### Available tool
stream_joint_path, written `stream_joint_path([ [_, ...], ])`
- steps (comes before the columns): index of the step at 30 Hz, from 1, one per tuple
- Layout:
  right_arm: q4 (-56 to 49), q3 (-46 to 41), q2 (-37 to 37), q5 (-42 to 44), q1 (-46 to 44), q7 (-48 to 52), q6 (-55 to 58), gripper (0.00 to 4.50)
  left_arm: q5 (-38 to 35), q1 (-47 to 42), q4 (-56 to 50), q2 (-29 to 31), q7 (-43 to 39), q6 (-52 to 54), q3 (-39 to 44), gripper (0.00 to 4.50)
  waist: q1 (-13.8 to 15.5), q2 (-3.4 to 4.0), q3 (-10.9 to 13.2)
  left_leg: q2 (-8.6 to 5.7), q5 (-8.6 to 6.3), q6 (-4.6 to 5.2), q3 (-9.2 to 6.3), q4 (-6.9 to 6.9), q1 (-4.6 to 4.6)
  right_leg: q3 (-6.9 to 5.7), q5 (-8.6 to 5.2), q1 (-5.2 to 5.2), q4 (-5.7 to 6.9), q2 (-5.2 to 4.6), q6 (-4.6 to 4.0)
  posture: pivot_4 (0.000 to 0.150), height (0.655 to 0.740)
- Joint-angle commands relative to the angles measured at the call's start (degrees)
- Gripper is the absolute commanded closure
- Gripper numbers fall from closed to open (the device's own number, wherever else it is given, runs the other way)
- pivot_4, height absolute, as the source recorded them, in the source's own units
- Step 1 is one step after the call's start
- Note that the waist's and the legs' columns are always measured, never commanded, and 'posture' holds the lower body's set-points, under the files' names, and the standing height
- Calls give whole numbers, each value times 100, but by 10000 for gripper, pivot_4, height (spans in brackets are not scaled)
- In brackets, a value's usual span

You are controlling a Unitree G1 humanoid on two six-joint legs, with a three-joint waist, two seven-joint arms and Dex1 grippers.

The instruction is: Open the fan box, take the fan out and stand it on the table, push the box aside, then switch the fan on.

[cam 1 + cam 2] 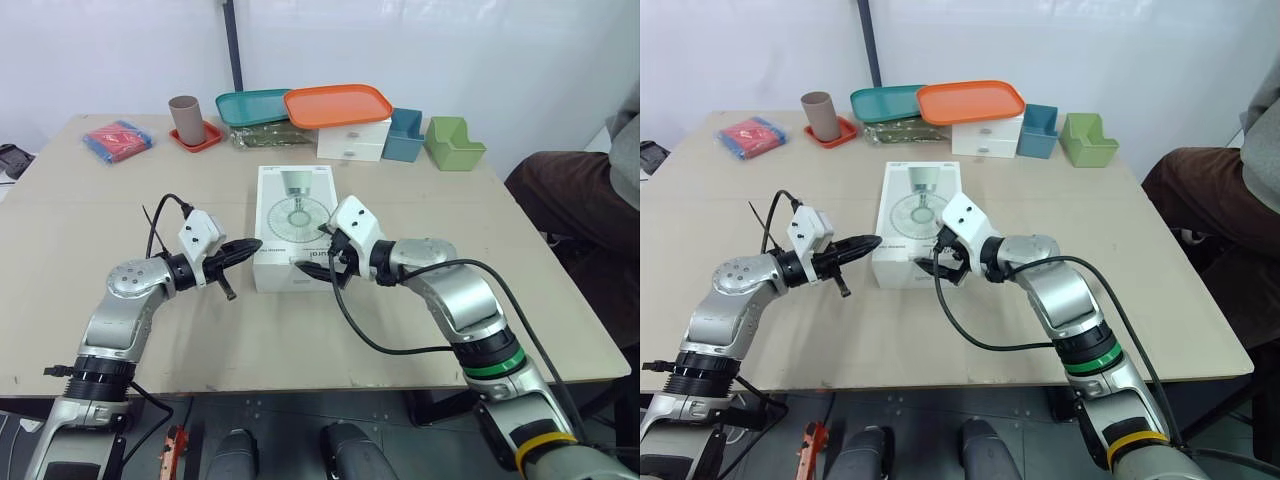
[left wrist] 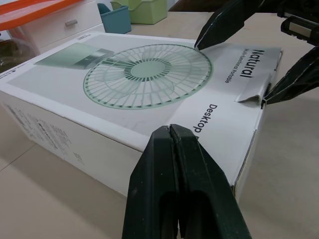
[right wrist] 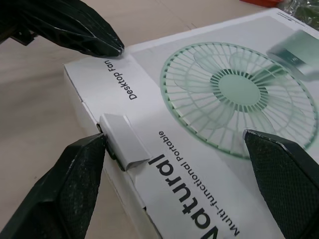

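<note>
Right pincer (image 1: 318,267) astride box (image 1: 288,205) (splayed)

We see a pale beige bench (image 1: 120,200) with the white fan box (image 1: 290,215) lying flat about its middle. Toward the far left corner lies a red packet (image 1: 118,138). Along the far edge, running rightward, sit a small red tray (image 1: 195,137) holding a brown cup (image 1: 185,118), a bag of greens (image 1: 265,135), a white drawer unit (image 1: 352,140), a blue bin (image 1: 404,137) and a green bin (image 1: 453,145), these two just beside each other.
</note>
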Motion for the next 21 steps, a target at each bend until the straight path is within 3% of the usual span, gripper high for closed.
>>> stream_joint_path([
  [1,-5,-334,25,-14,-215,-235,2,0,86,140,-101,-25,-139,49,-262,43908,-1,0,0,0,0,1,0,0,0,0,1,0,0,0,-1,1500,7400],
  [11,243,-751,404,303,-340,-597,406,0,120,157,-122,-9,-148,32,-309,43908,7,0,0,0,1,2,0,-2,0,0,-2,2,0,0,2,1500,7400],
  [17,390,-614,333,91,-354,-722,322,0,148,144,-108,0,-168,20,-339,43908,9,1,-1,0,1,2,0,-1,0,0,-2,3,0,-1,3,1500,7400],
  [21,168,-826,245,389,-244,-514,434,0,165,158,-93,15,-188,2,-346,43908,13,1,-1,0,1,2,-1,-3,0,0,-4,3,-1,-1,3,1500,7400],
])
